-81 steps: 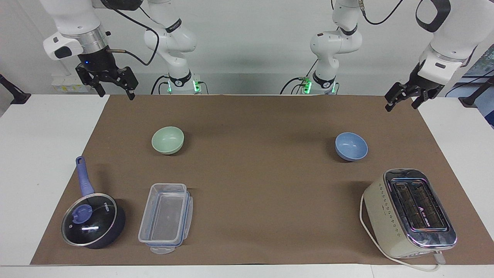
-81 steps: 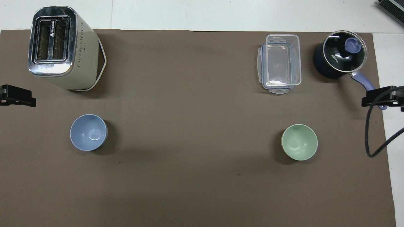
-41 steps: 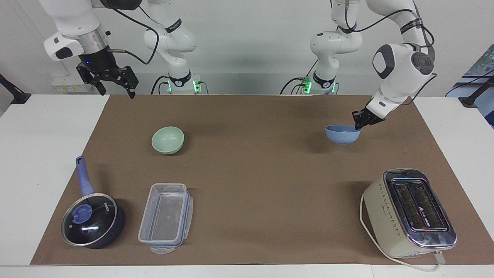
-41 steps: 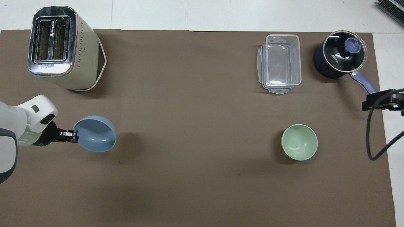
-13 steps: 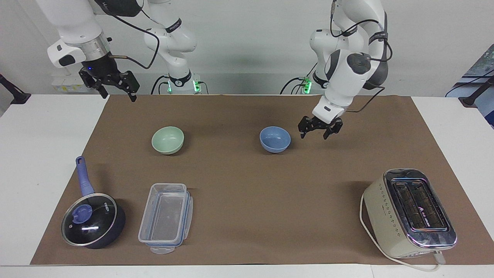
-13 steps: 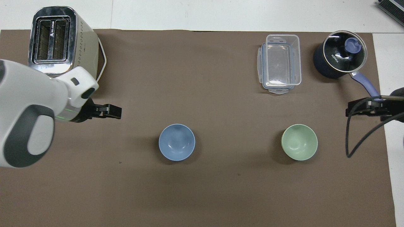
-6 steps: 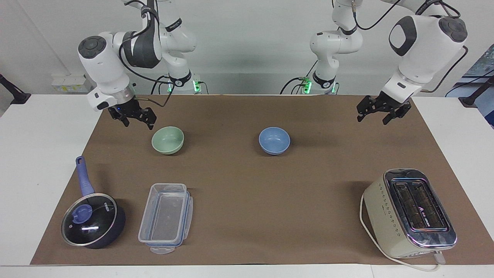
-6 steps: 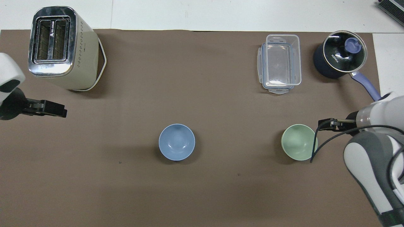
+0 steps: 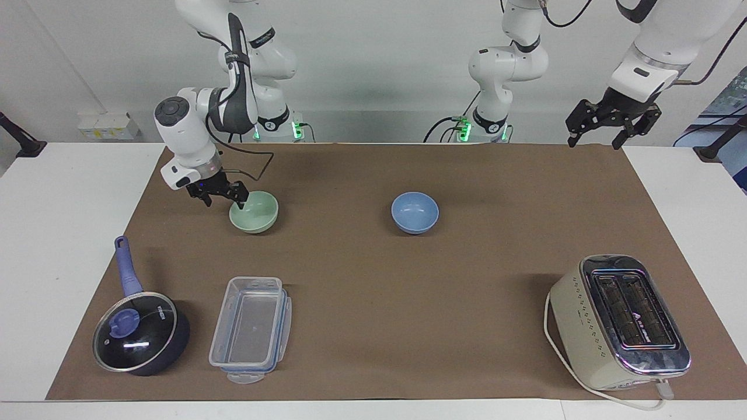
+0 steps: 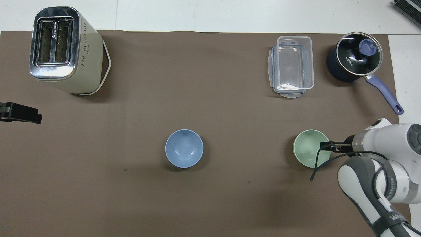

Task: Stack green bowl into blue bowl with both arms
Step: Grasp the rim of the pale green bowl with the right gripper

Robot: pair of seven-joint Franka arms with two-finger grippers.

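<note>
The pale green bowl (image 9: 254, 212) (image 10: 308, 148) stands upright on the brown mat toward the right arm's end. My right gripper (image 9: 224, 200) (image 10: 326, 145) is low at the bowl's rim on that end, open, with one fingertip (image 9: 240, 202) at the rim; I cannot tell whether it touches. The blue bowl (image 9: 415, 212) (image 10: 184, 148) sits upright near the mat's middle, with nothing near it. My left gripper (image 9: 595, 137) (image 10: 20, 113) hangs open and empty, high over the mat's edge at the left arm's end.
A cream toaster (image 9: 620, 322) stands farther from the robots at the left arm's end. A clear plastic container (image 9: 251, 330) and a dark saucepan (image 9: 140, 341) with a blue handle sit farther out than the green bowl.
My right gripper has come down from high over the mat's corner to the green bowl's rim. My left gripper has drawn away from beside the blue bowl and risen. The blue bowl has moved to near the mat's middle; the green bowl has not moved.
</note>
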